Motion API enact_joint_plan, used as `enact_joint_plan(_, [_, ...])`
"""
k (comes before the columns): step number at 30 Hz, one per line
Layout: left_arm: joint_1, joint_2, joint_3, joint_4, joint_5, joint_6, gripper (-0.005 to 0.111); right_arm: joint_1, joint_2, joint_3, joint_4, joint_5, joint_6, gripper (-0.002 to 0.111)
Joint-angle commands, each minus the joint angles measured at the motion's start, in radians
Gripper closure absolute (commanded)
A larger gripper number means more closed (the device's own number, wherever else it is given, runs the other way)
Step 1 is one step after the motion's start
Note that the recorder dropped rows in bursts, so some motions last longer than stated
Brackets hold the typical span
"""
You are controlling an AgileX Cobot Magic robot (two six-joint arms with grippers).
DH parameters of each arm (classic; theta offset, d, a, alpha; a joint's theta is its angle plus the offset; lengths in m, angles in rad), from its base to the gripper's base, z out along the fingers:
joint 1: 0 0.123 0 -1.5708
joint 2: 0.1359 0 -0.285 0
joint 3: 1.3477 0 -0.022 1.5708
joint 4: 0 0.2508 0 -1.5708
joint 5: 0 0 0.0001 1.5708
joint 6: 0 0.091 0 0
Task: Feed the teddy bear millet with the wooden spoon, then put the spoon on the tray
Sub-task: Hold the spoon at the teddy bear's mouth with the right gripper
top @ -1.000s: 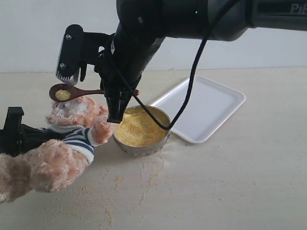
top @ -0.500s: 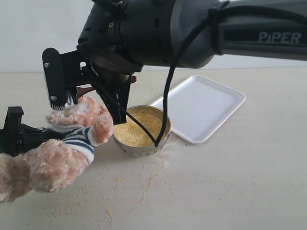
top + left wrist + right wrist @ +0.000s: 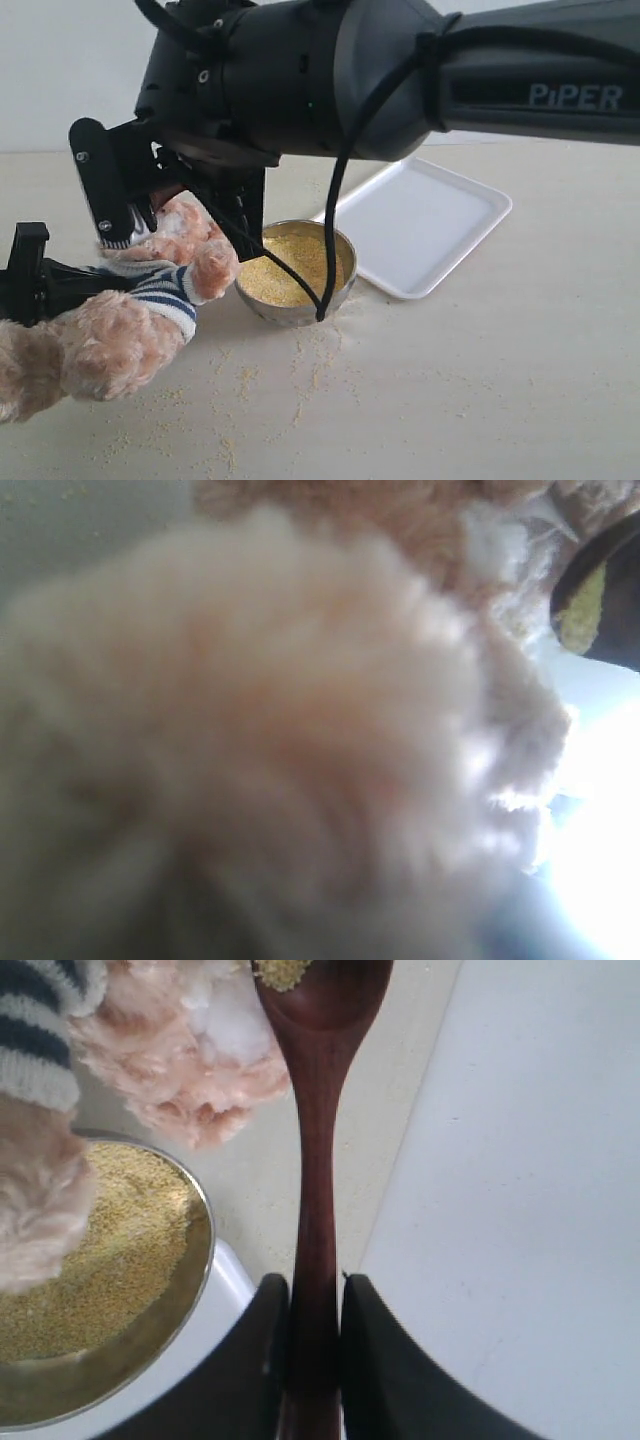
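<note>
The right tool [image 3: 315,1290] is nearly closed, its two black fingers [image 3: 258,1360] pinching the thin end of the spoon [image 3: 318,1160]. The spoon's oval end carries a little millet [image 3: 283,972] and sits just beside the whitish muzzle of the bear [image 3: 150,300]; I cannot tell whether they touch. From the exterior view the big black right arm hides the spoon almost entirely, hanging over the bear's head at the left of the desk [image 3: 500,380]. The bear lies tilted at the near left, one paw against the left rim of the steel bowl [image 3: 300,312], which is heaped with more yellow grain. Loose grains [image 3: 300,370] speckle the desk nearer than the bowl. The tray [image 3: 430,225] lies bare just right of and beyond the bowl. The left tool [image 3: 28,272] reaches into the bear's fur from the far left; fur fills its own camera, so I cannot tell how far open it is.
</note>
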Motion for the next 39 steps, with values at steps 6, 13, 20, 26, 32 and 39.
enact_joint_plan(6, [0.001,0.002,0.001,-0.011,0.036,-0.004,0.102,0.021,-0.001,0.000,-0.095,0.032,0.005,0.109])
enact_joint_plan(13, [0.001,0.002,0.001,-0.011,0.036,-0.004,0.102,0.021,-0.001,0.000,-0.129,0.057,-0.032,0.109])
enact_joint_plan(20, [0.001,0.002,0.001,-0.011,0.038,-0.004,0.102,0.021,-0.001,0.000,-0.134,0.057,-0.032,0.109])
enact_joint_plan(26, [0.001,0.002,0.001,-0.011,0.038,-0.004,0.102,0.032,-0.001,0.000,-0.146,0.067,0.020,0.109])
enact_joint_plan(32, [0.001,0.002,0.001,-0.011,0.038,-0.004,0.102,0.033,0.000,0.000,-0.142,0.081,0.044,0.109])
enact_joint_plan(39, [0.001,0.002,0.001,-0.011,0.040,-0.004,0.102,0.033,0.000,0.000,-0.123,0.083,0.046,0.109])
